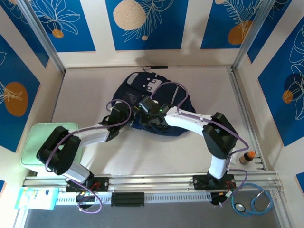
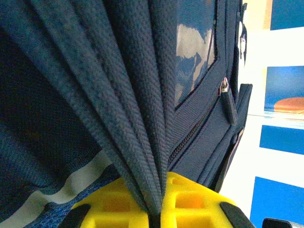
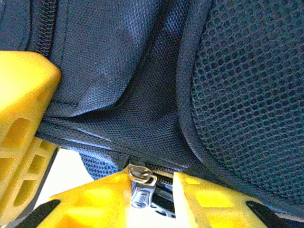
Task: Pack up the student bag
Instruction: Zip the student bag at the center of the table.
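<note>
The student bag [image 1: 154, 88], dark navy with a white patch, lies flat mid-table. My left gripper [image 1: 127, 110] is at its near-left edge. In the left wrist view the yellow fingers [image 2: 199, 204] are shut on a bunch of navy fabric folds [image 2: 137, 142] of the bag. My right gripper [image 1: 146, 105] is at the bag's near edge, just right of the left one. Its jaws [image 3: 152, 183] stand apart around a metal zipper pull [image 3: 141, 178]. The pull rests against the left finger, with a gap to the right finger. Mesh padding [image 3: 256, 85] of the bag lies above.
A mint-green box [image 1: 45, 142] sits at the table's near left. A small brown bottle [image 1: 247, 157] stands at the near right edge and a stethoscope [image 1: 256, 200] lies beyond the rail. A blue-white packet [image 1: 35, 197] is at the bottom left. Metal frame posts flank the table.
</note>
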Robot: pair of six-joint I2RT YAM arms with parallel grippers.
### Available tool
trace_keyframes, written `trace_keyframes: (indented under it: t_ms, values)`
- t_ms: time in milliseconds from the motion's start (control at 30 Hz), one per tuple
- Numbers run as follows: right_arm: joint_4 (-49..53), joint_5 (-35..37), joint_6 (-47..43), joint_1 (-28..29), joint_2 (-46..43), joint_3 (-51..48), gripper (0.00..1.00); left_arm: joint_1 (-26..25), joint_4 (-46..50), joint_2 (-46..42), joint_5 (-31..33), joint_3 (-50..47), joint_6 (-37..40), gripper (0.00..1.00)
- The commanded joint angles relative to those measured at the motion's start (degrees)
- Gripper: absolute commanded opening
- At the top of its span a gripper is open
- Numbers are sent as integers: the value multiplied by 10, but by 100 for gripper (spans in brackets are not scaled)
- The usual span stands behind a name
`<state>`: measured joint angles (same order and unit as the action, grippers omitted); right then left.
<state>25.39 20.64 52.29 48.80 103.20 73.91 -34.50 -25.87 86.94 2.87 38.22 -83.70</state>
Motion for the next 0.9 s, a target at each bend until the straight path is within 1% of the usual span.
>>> trace_keyframes:
  t_ms: [0,133,267,367,433,533,700,767,867]
  values:
    - [0,57,-5,-5,25,22,29,-9,-68,-9,-51,25,-2,0]
    - [16,64,-6,-6,42,32,29,-9,-66,-12,-58,27,3,0]
    - [18,60,-13,-10,41,29,22,-9,-65,-15,-54,24,6,0]
    - [20,49,-29,-14,30,20,21,-7,-64,-15,-53,22,7,0]
    - [16,43,-34,-18,16,3,20,-6,-66,-15,-53,20,8,0]
    - [2,9,-55,-31,-5,-30,20,-3,-67,-14,-53,16,8,0]
    - [-12,-13,-84,-45,-43,-81,17,4,-60,-11,-59,16,18,0]
    - [-30,-13,-104,-45,-60,-109,15,15,-51,-9,-64,12,22,0]
    - [-28,0,-115,-49,-76,-134,13,25,-60,-8,-65,-5,21,0]
